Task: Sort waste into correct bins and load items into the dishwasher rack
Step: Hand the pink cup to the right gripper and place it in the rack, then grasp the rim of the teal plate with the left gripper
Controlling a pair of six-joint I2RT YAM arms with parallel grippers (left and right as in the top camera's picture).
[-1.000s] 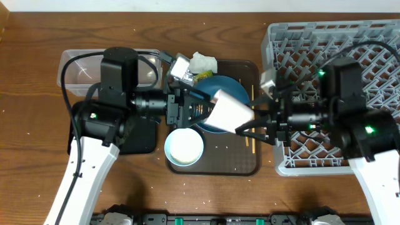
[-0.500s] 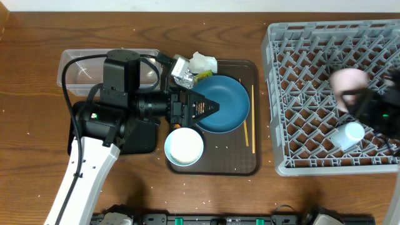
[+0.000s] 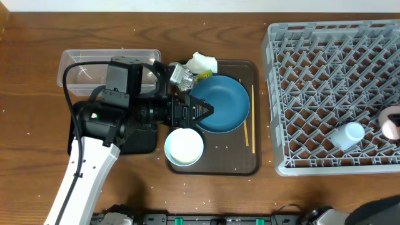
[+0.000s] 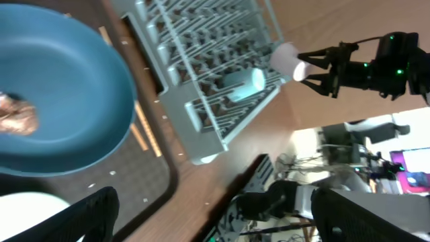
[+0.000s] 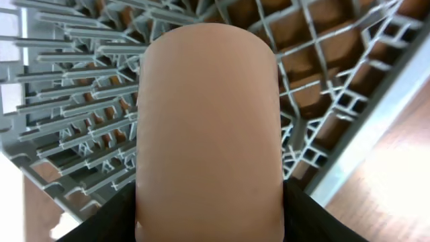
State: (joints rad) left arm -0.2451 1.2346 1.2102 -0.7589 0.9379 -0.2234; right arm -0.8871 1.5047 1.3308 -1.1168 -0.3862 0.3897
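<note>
- Brown wooden tabletop (image 3: 37,112) carries everything. The large square grey plastic rack (image 3: 325,75) with upright pegs fills its right side.
- Loading looks barely begun. One small white cup-shaped vessel (image 3: 347,134) lies on its side among the pegs. The right gripper (image 4: 302,63) is clamped on the small pink-and-white cup (image 5: 208,121) by the rack's right edge.
- Left to load, as I judge: the large dark-blue plate (image 3: 222,103), the small light-blue bowl (image 3: 184,147) and the thin wooden chopsticks (image 3: 250,119), all on the brown serving tray (image 3: 250,165).
- Sorting seems unstarted. Crumpled white tissue (image 3: 203,62), crumpled silver foil (image 3: 181,75) and yellow-green wrapper (image 3: 201,77) cluster at the tray's far edge. A brown food lump (image 4: 17,115) sits on the plate, and loose white rice (image 3: 219,147) is scattered on the tray.
- The clear plastic tub (image 3: 81,62) shows no waste where visible. The shallow black tray (image 3: 147,140) is mostly hidden under the left arm.
- The left gripper (image 3: 205,111) hangs over the plate's left rim, fingers spread wide and empty.
- The lump probably has to come off before the plate is racked.
</note>
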